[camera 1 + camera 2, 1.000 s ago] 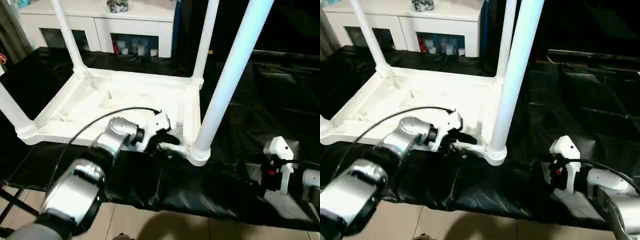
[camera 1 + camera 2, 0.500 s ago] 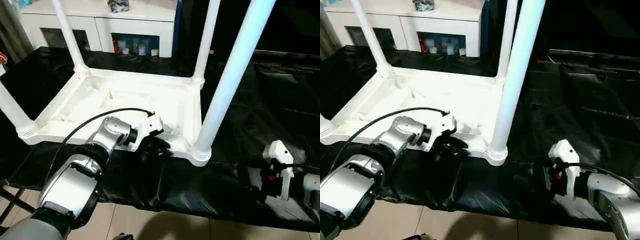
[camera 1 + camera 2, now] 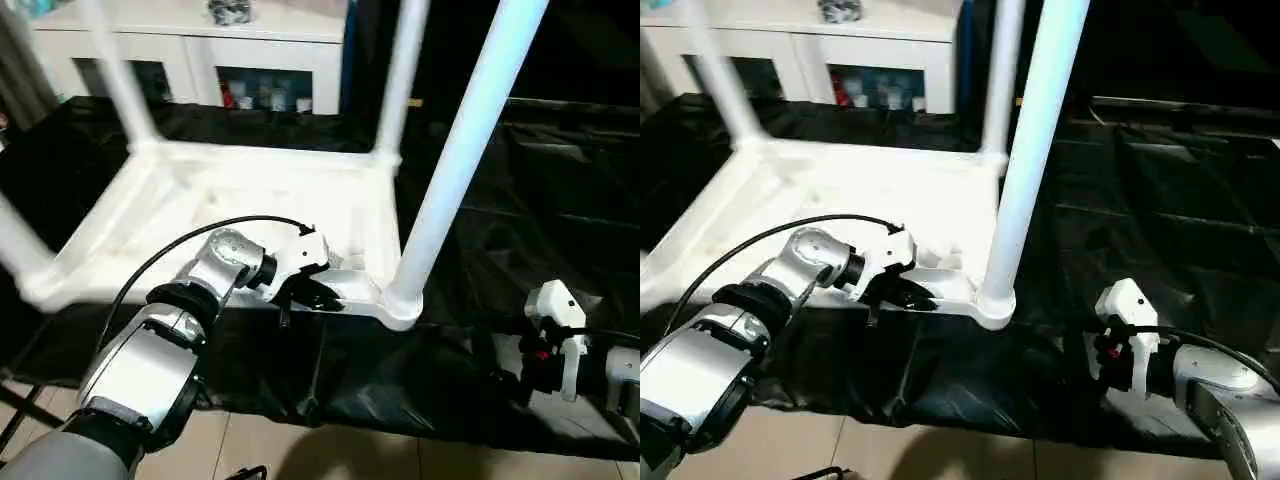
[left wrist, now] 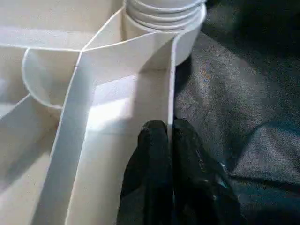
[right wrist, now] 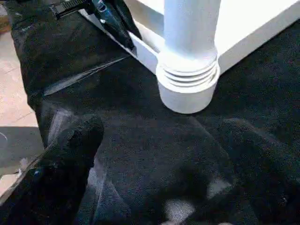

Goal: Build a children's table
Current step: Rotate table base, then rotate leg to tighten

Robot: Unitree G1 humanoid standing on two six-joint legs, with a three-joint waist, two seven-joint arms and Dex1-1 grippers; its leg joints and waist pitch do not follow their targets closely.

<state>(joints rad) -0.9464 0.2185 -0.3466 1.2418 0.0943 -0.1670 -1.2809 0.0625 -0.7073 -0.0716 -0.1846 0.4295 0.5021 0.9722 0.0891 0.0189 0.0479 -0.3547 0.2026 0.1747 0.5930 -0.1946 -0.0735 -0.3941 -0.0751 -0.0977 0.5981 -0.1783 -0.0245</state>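
Note:
The white children's table (image 3: 250, 200) lies upside down on the black sheet, with its legs standing up from the corner sockets. The near right leg (image 3: 460, 150) rises from its socket (image 5: 187, 84). My left gripper (image 3: 318, 292) is shut on the top's thin near rim (image 4: 171, 79), just left of that socket, with one black finger on each side of the rim wall. My right gripper (image 5: 161, 136) rests low over the sheet to the right of the table, open, with nothing between its fingers (image 5: 79, 136).
The big table's black sheet (image 3: 560, 220) is wrinkled and hangs over the front edge above a tiled floor (image 3: 330, 460). A white cabinet with glass doors (image 3: 200, 40) stands behind. A black cable (image 3: 200, 240) arcs over my left forearm.
My left gripper has moved down slightly and closed on the rim. The table's left end has shifted and shows blurred. My right gripper has stayed put.

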